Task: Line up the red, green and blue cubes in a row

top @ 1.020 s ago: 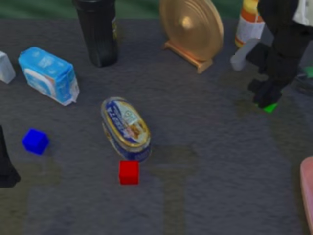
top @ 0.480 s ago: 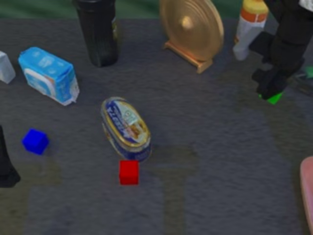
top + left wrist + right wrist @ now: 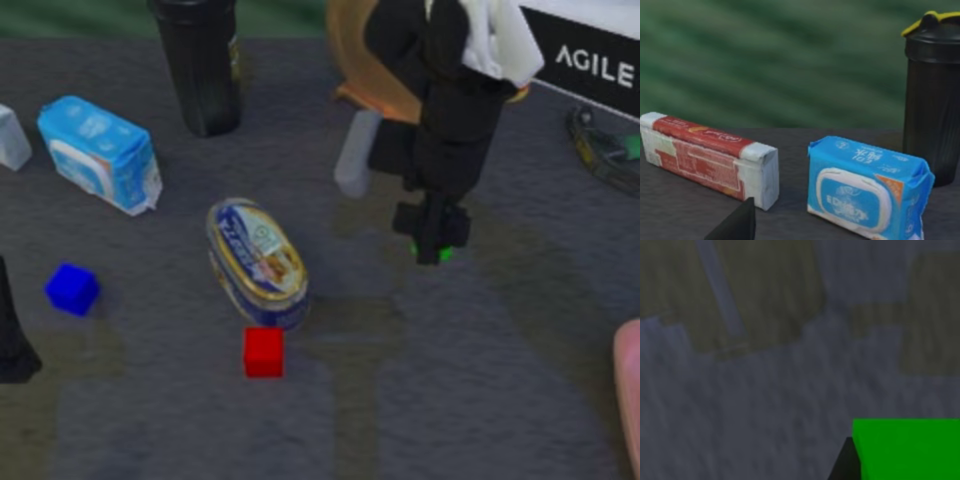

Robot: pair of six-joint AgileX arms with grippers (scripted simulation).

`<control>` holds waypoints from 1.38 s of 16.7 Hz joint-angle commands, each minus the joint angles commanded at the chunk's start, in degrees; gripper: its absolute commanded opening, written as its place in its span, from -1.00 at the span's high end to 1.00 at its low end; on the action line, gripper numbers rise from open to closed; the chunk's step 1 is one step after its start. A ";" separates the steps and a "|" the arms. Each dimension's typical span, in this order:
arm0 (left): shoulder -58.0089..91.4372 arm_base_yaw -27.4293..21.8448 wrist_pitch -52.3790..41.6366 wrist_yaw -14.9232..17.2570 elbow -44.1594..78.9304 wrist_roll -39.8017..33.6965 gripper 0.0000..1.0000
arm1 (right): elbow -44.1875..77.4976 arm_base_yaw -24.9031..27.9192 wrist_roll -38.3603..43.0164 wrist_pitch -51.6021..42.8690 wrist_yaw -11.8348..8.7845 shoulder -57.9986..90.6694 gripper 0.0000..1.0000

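Right claw [image 3: 431,238] hangs over the middle of the surface [image 3: 480,380], clamped on the green cube [image 3: 440,254], right of the oval tin [image 3: 257,262]. Red cube [image 3: 263,352] sits just below the tin, blue cube [image 3: 72,289] far left. Left claw [image 3: 12,345] sits parked at the left edge; can't tell its grip.
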 joint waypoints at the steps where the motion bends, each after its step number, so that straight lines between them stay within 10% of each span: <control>1: 0.00 0.00 0.00 0.00 0.00 0.00 -1.00 | -0.79 3.35 -0.47 -0.01 -0.01 -0.74 1.00; 6: 0.00 0.00 0.00 0.00 0.00 0.00 -1.00 | -3.77 13.66 -2.16 -0.01 -0.06 -3.47 1.00; 23: 0.00 0.00 0.00 0.00 0.00 0.00 -1.00 | -14.97 14.01 -2.12 14.36 -0.03 -0.32 1.00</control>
